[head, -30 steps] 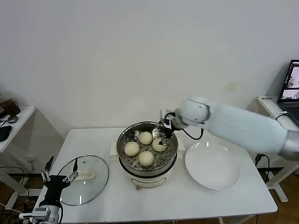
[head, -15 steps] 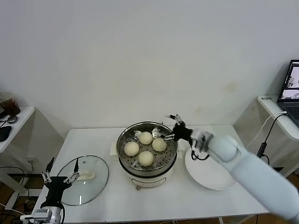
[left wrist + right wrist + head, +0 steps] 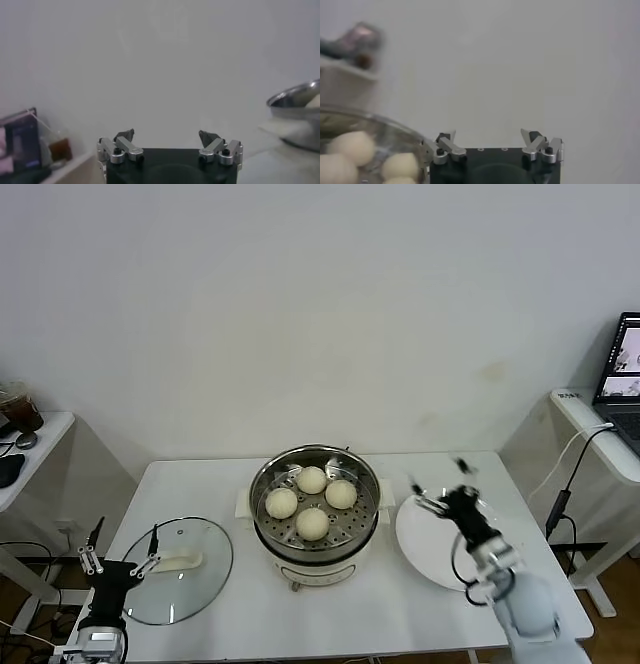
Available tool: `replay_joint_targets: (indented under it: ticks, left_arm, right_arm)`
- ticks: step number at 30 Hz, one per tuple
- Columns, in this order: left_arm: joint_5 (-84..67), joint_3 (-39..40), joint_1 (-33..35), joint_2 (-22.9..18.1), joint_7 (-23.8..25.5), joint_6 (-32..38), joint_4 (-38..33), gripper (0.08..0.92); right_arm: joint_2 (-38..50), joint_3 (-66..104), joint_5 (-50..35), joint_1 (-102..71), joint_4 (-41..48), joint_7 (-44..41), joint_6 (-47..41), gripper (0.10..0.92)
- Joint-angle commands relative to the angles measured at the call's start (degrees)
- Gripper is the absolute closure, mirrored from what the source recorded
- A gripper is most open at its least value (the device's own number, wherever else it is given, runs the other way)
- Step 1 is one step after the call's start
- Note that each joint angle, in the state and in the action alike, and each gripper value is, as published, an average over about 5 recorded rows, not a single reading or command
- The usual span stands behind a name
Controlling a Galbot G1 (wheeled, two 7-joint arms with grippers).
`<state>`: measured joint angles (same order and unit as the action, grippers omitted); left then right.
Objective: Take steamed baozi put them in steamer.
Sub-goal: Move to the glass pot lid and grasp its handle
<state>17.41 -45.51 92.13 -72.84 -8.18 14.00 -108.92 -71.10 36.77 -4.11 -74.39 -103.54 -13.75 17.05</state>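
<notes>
Several pale cream baozi [image 3: 312,502] sit on the perforated tray inside the shiny steel steamer [image 3: 268,476] at the middle of the table. My right gripper [image 3: 440,484] is open and empty, over the white plate [image 3: 440,562], right of the steamer. In the right wrist view my right gripper [image 3: 492,136] is open, with the steamer rim [image 3: 395,131] and baozi [image 3: 351,146] beside it. My left gripper [image 3: 117,549] is open and empty at the table's front left corner; the left wrist view shows my left gripper [image 3: 166,135] open, with the steamer [image 3: 295,95] far off.
A round glass lid [image 3: 205,569] with an oblong white handle [image 3: 182,561] lies on the table left of the steamer. A side table [image 3: 30,449] stands at far left. A laptop [image 3: 622,369] on a white stand is at far right.
My right gripper has drawn back to the right and come up over the plate. The left gripper has shifted slightly.
</notes>
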Motion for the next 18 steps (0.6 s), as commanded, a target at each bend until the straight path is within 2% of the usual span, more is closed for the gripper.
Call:
replay_joint_targets:
  ticks: [1,5,10,18]
  left_arm:
    - [46.3,-3.5,1.3,3.9,-9.6,3.9,9.3,0.177]
    - [55.3,-3.3,0.8,5.4,-11.0,4.5,12.3,0.177]
    - [60.8,-1.5,-1.6,7.0,-8.8,4.2,15.6,0.177]
    - [62.9,2.0,-3.7,7.7,-5.2,2.5,16.0,0.177]
  right_arm:
    - [-13.6,17.7,-0.3,-18.2,-2.1,2.0,0.2,0.203]
    - [-14.4,16.8,-0.5,-19.6,-2.2,2.1,-2.5,0.203]
    - [-15.1,15.2,-0.8,-21.0,-2.4,1.9,-4.1,0.203]
    - [-15.7,14.0,-0.6,-21.8,-2.8,1.6,-4.2,0.203]
